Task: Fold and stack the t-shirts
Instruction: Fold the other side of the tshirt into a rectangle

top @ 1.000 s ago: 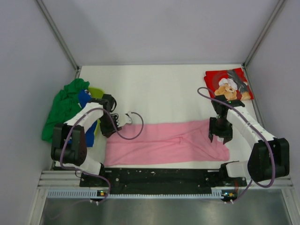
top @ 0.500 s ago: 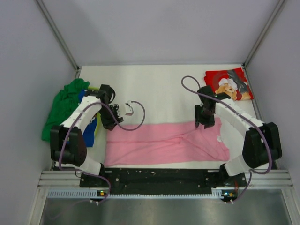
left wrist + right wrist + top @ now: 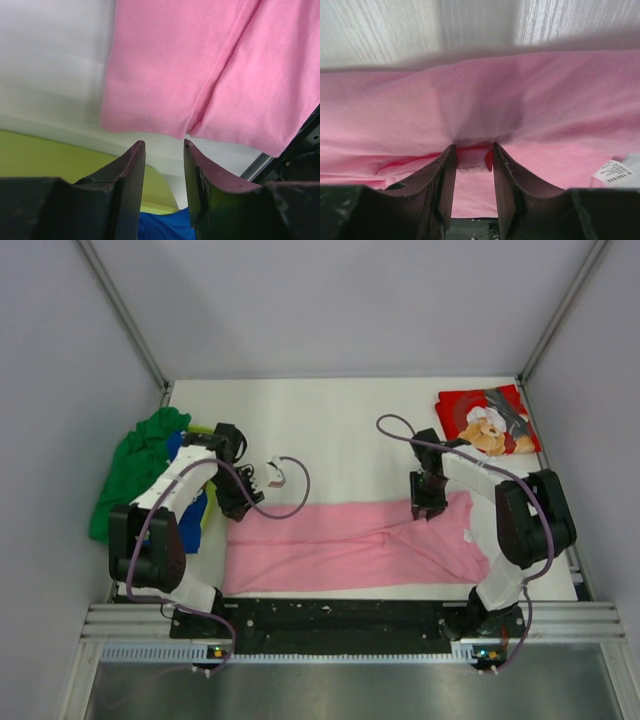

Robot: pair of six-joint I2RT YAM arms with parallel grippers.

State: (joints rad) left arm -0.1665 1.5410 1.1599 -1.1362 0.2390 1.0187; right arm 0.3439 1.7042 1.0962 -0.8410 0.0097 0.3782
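Observation:
The pink t-shirt [image 3: 340, 545] lies flat as a long band along the near side of the table. My right gripper [image 3: 428, 508] is down on a fold just inside its far edge. In the right wrist view its jaws [image 3: 473, 149] stand apart with a small bunch of pink cloth [image 3: 470, 100] between the tips. My left gripper [image 3: 241, 508] is open and empty just beyond the shirt's far left corner [image 3: 145, 127]. The red teddy-bear shirt [image 3: 487, 420] lies folded at the far right. Green [image 3: 130, 475], blue [image 3: 190, 512] and yellow-green [image 3: 205, 432] shirts are piled at the left.
A black rail [image 3: 330, 615] runs along the near table edge. Grey walls with metal posts close in both sides. Loose cables [image 3: 290, 490] loop over the white table from each wrist. A white label [image 3: 612, 175] shows on the pink shirt's right part.
My right gripper has moved from the pink shirt's near right part up and left to a fold just inside its far edge. My left gripper has shifted slightly away and stays at the far left corner.

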